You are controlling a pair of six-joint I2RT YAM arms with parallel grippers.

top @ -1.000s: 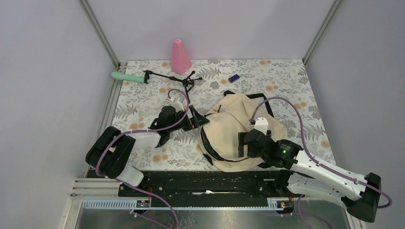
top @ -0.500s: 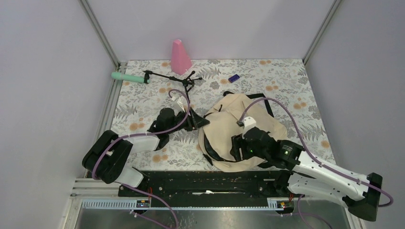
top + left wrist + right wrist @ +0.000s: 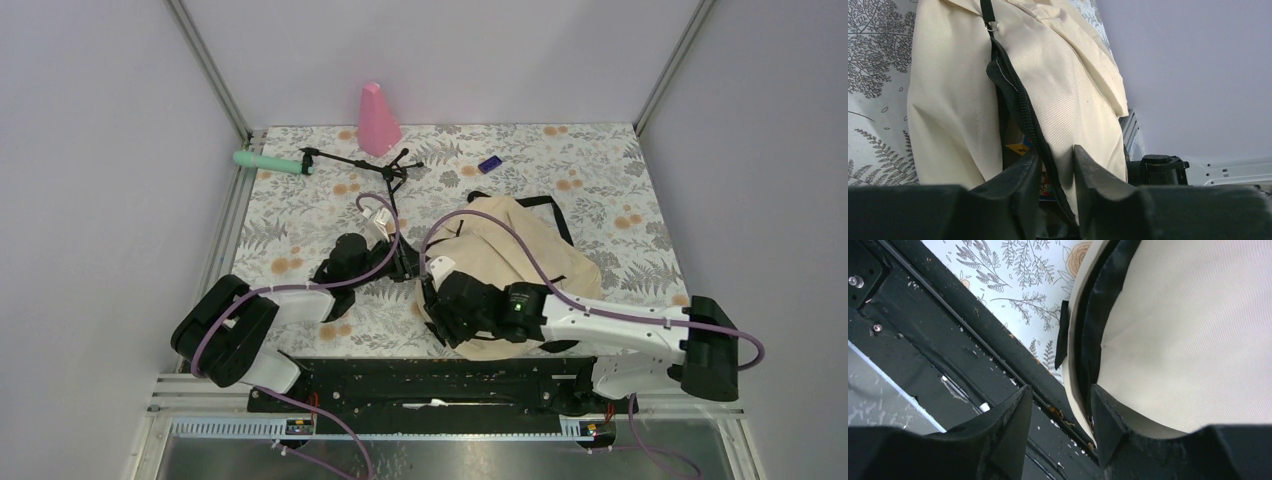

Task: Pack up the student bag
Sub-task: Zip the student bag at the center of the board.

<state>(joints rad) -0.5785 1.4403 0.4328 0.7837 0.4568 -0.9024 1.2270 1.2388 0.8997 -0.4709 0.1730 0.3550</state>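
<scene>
The student bag (image 3: pixel 520 250), cream fabric with black trim, lies right of the table's middle. My left gripper (image 3: pixel 404 264) is at its left edge. In the left wrist view the left gripper (image 3: pixel 1057 152) is closing on the bag's black zipper edge (image 3: pixel 1018 95) and a fold of cream fabric. Something colourful (image 3: pixel 1020 149) shows inside the opening. My right gripper (image 3: pixel 440 300) is at the bag's near-left edge. In the right wrist view the right gripper (image 3: pixel 1058 390) is open, the bag's rim (image 3: pixel 1075 360) lying just inside its right finger (image 3: pixel 1105 415).
A pink cone (image 3: pixel 377 120), a green cylinder (image 3: pixel 270 161), a black tripod (image 3: pixel 365 165) and a small purple item (image 3: pixel 489 163) lie along the back. The black base rail (image 3: pixel 430 380) runs along the near edge, right under the right gripper.
The right arm has swung left along the bag's near side to its near-left edge. Both grippers' jaws have narrowed. The left one is closing on the zipper edge.
</scene>
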